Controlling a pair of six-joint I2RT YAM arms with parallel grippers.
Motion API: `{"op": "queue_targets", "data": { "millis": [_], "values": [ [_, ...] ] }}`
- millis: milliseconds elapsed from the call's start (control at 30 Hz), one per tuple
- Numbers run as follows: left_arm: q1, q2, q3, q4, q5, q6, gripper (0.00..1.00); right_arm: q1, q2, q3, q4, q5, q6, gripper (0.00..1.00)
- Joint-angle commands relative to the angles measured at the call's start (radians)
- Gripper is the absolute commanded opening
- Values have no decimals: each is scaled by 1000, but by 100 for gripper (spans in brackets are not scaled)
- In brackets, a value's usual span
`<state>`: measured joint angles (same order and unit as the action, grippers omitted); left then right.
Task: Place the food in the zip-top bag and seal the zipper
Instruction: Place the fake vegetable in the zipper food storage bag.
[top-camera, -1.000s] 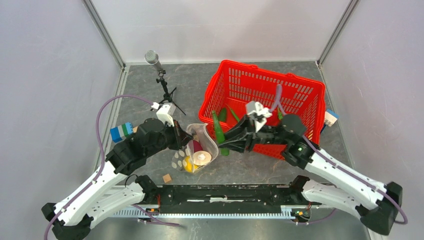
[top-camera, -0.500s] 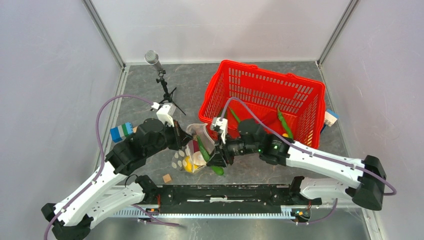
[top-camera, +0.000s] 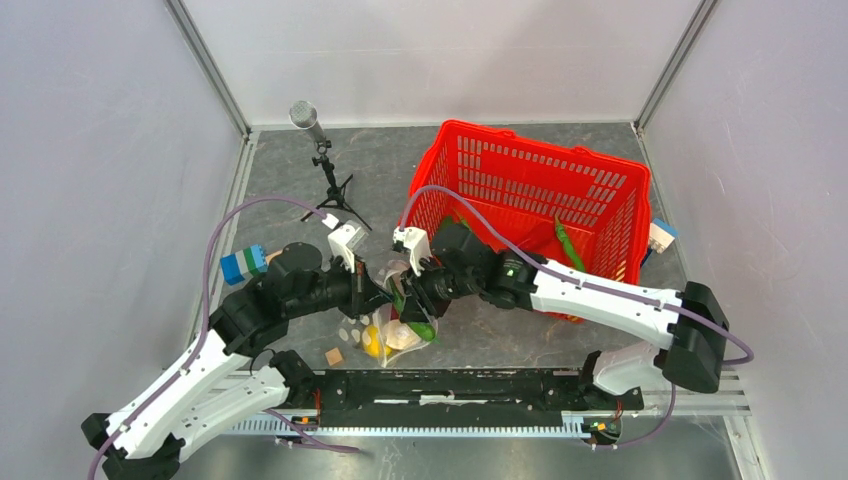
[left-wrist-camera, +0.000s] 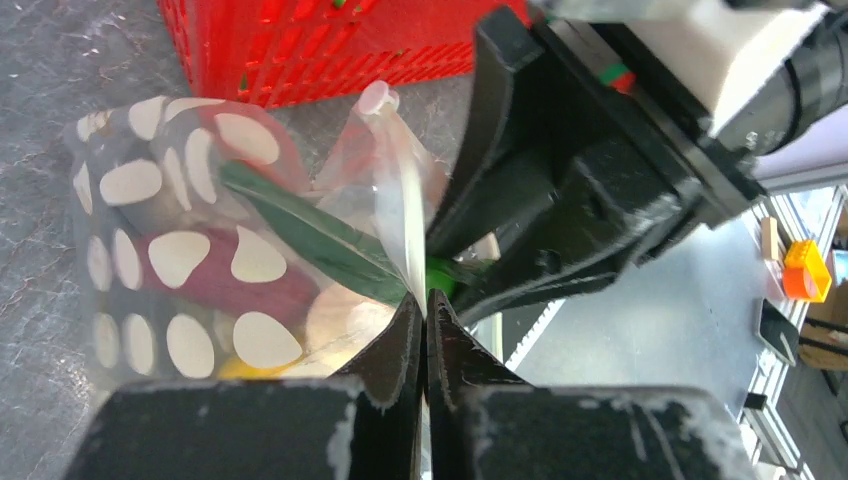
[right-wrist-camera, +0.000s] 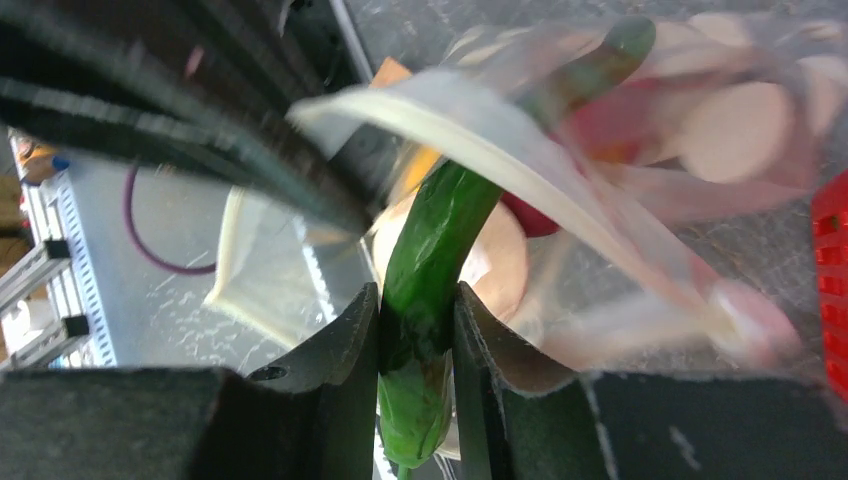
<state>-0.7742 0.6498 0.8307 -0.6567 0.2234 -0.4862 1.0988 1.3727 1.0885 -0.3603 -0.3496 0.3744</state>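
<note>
The dotted zip-top bag stands open between my arms; it also fills the left wrist view. My left gripper is shut on the bag's white zipper strip and holds the mouth up. My right gripper is shut on a green pod whose far end is pushed into the bag's mouth. The pod shows from above. Inside the bag lie a magenta aubergine, a yellow piece and a pale round piece.
A red mesh basket stands behind and right of the bag, with another green pod in it. A microphone on a tripod stands at the back left. A blue-green block and a small wooden cube lie left.
My right gripper has swung left from the basket with the green pod and pushed it into the bag's mouth. My left gripper and the bag have shifted slightly toward me.
</note>
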Motion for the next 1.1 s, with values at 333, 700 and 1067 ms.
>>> {"op": "queue_targets", "data": {
  "millis": [333,700,1067],
  "values": [
    [-2,19,-12,14,141,34,4,3,118,127,71,289,178,30],
    [-1,16,0,-2,46,35,5,3,46,-24,348,314,300,52],
    [0,-63,34,-90,-470,-119,2,3,-231,-1,292,256,-33,56]
  ]
}}
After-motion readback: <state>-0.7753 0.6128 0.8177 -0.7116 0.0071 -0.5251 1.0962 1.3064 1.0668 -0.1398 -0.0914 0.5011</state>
